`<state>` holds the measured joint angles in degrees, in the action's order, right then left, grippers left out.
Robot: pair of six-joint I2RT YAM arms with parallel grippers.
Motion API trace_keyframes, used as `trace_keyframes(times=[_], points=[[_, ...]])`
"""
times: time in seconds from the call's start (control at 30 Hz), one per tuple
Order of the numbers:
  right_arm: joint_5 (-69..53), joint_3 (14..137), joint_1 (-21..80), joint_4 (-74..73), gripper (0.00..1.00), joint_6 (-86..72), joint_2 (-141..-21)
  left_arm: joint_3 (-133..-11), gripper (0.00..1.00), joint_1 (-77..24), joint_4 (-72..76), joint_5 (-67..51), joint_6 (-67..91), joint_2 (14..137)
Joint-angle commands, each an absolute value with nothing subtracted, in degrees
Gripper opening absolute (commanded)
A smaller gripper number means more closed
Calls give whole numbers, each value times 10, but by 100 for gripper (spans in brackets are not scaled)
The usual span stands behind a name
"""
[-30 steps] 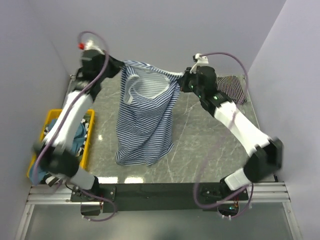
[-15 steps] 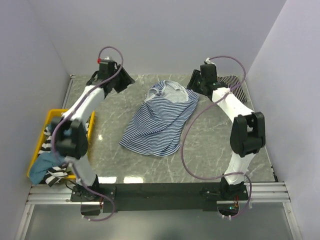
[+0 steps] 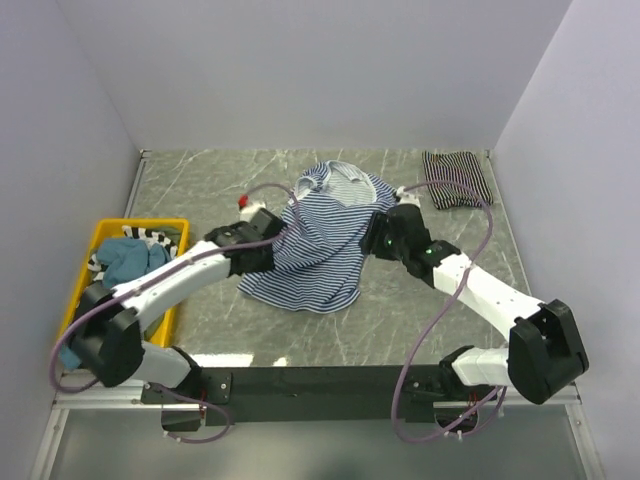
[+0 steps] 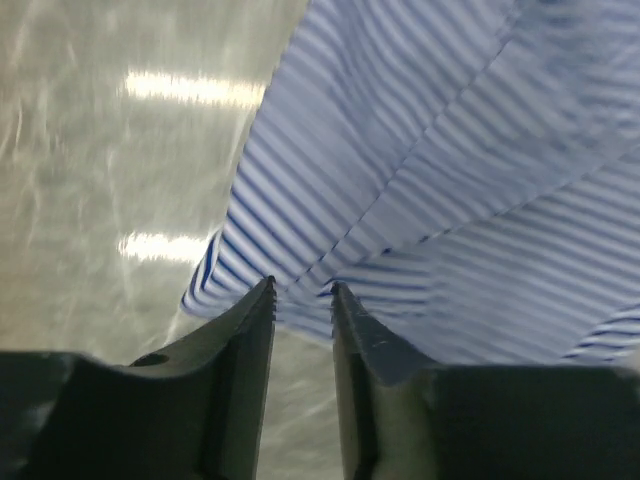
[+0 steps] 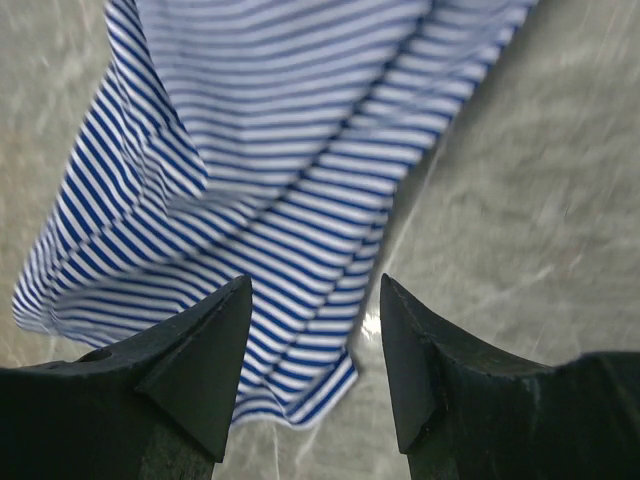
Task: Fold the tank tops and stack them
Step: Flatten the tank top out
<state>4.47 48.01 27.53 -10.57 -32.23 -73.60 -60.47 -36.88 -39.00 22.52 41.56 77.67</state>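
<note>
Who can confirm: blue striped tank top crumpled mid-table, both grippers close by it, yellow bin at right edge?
One thing is wrong: top external view shows the yellow bin at the left edge. The blue striped tank top crumpled mid-table, left gripper and right gripper close by it: correct.

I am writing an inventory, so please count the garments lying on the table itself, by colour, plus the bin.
Blue-and-white striped tank top: 1
Black-and-white striped tank top: 1
Yellow bin: 1
Total: 3
</note>
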Motion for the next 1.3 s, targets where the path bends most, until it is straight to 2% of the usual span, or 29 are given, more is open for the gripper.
trace_keyframes(times=[0.0, 0.07, 0.17, 0.7, 0.9, 1.03, 1.27], points=[[51, 449, 293, -64, 61, -349, -706, -589, 43, -410, -428, 284, 412, 812], [45, 435, 301, -61, 61, -354, -702, -596, 49, -426, -435, 317, 423, 847], [44, 418, 312, -58, 60, -355, -687, -611, 50, -446, -460, 348, 432, 881], [42, 371, 324, -48, 60, -354, -663, -596, 45, -452, -439, 321, 415, 938], [46, 367, 324, -50, 60, -352, -662, -592, 39, -452, -446, 299, 412, 938], [50, 363, 324, -50, 60, -352, -659, -577, 40, -446, -435, 279, 410, 907], [46, 360, 324, -46, 60, -354, -661, -556, 43, -430, -416, 272, 398, 925]])
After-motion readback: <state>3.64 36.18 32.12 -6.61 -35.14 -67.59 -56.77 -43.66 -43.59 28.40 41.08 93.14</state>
